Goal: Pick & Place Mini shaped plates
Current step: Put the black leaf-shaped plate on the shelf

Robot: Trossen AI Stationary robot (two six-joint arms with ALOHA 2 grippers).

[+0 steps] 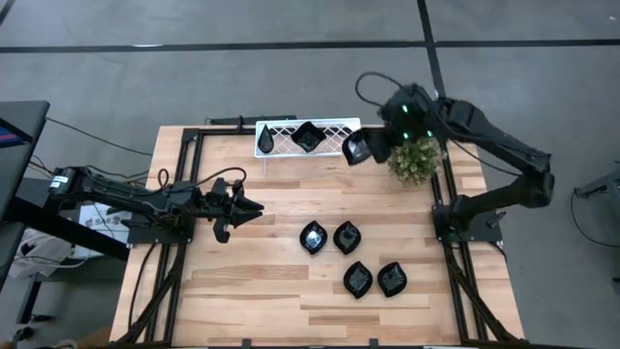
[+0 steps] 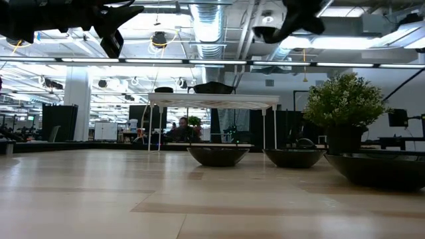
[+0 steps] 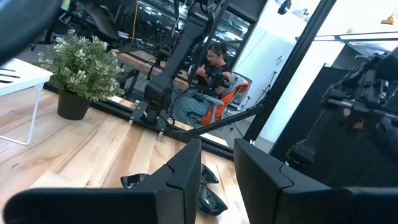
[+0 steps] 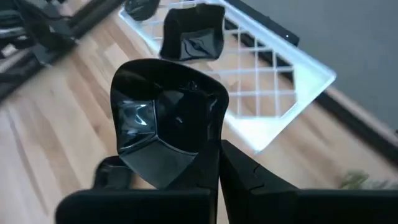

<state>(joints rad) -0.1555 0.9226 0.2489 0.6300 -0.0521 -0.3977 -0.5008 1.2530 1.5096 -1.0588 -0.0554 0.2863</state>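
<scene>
Our right gripper point(image 4: 214, 155) grips a wavy-edged square plate point(image 4: 165, 121) beside the white wire rack point(image 4: 273, 87); our left gripper point(image 1: 254, 208) waits, fingers narrowly parted.

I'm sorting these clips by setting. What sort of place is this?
Probably an open-plan robotics lab or workshop. The light wooden table stands on grey concrete floor, exposed silver ceiling ducts run overhead with strip lights, and a seated person works among desks beyond the table.
</scene>
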